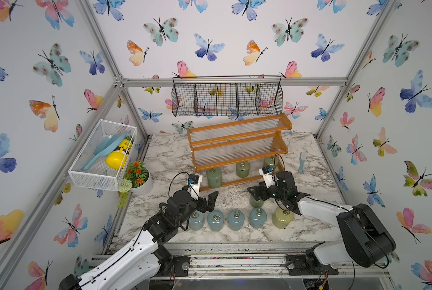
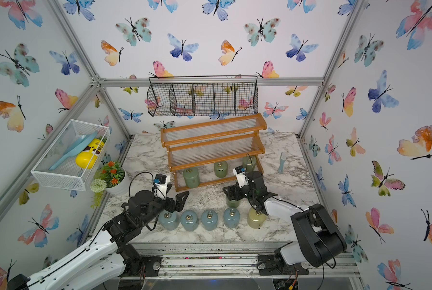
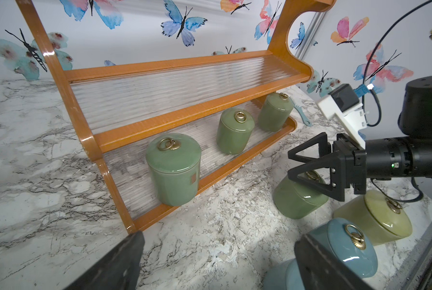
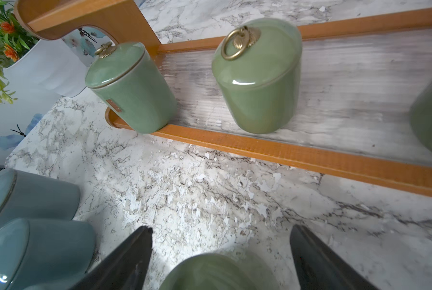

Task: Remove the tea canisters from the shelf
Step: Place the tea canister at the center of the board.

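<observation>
Open desk [image 1: 230,193] runs between the shelf [image 1: 237,144] front rail and the row of blue-grey canisters [image 1: 235,219]. Clear gaps separate the three sage green canisters [image 1: 242,169] on the bottom tier; the middle tier overhangs them.

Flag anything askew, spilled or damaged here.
The marble-patterned tabletop has flaked, worn patches in front of the stepped orange-brown wooden shelf. Nothing is spilled; the glossy sage green tea canisters on its lowest tier stand upright.

Glossy ceramic-looking tea canisters [image 3: 173,168], shiny wooden shelf [image 3: 179,118], marble-look table [image 3: 34,175]
</observation>
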`<state>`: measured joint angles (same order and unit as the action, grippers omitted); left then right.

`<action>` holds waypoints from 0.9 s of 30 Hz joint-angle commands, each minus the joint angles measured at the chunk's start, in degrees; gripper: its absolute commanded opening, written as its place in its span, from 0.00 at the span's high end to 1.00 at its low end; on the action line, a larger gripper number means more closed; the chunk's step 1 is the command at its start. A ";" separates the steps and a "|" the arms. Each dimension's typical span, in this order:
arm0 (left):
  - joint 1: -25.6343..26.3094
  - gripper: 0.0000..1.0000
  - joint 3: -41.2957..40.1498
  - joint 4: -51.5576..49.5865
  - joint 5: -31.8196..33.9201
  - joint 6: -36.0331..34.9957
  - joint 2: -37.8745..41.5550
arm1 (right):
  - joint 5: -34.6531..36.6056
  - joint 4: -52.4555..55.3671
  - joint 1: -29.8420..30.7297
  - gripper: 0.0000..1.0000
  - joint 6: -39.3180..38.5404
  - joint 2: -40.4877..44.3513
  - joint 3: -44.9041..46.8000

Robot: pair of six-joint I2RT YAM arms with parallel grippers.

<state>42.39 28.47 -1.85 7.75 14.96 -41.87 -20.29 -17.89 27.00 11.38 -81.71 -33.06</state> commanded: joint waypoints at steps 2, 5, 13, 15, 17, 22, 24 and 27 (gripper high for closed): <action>0.06 0.02 -0.95 -0.90 0.86 0.96 0.26 | 1.12 5.88 0.25 0.08 1.02 2.70 -0.87; -0.01 0.02 -1.00 -0.79 1.13 0.98 0.27 | 1.54 8.51 0.26 0.08 1.37 4.23 -0.65; 0.05 0.02 -1.05 -0.44 1.04 1.21 -0.35 | 0.91 12.11 0.24 0.11 2.94 5.05 -0.06; 0.06 0.02 -1.12 -0.35 1.04 1.21 -0.32 | 0.49 11.79 0.26 0.13 3.46 5.07 0.38; 0.04 0.02 -1.15 -0.26 1.04 1.21 -0.39 | -0.14 11.18 0.24 0.15 4.08 4.98 0.88; 0.02 0.02 -1.37 0.17 0.87 1.30 -0.65 | -1.75 9.83 0.33 0.19 4.96 4.39 0.89; 0.06 0.02 -1.38 0.33 0.62 1.47 -0.90 | -2.28 9.63 0.51 0.21 5.17 4.03 0.65; 0.06 0.02 -1.37 0.53 0.43 1.70 -1.21 | -2.38 9.47 0.74 0.21 5.23 3.58 0.54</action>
<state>42.39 27.70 -2.44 7.86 16.08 -42.89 -20.80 -7.77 27.09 15.86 -77.54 -32.97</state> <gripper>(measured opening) 0.984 0.791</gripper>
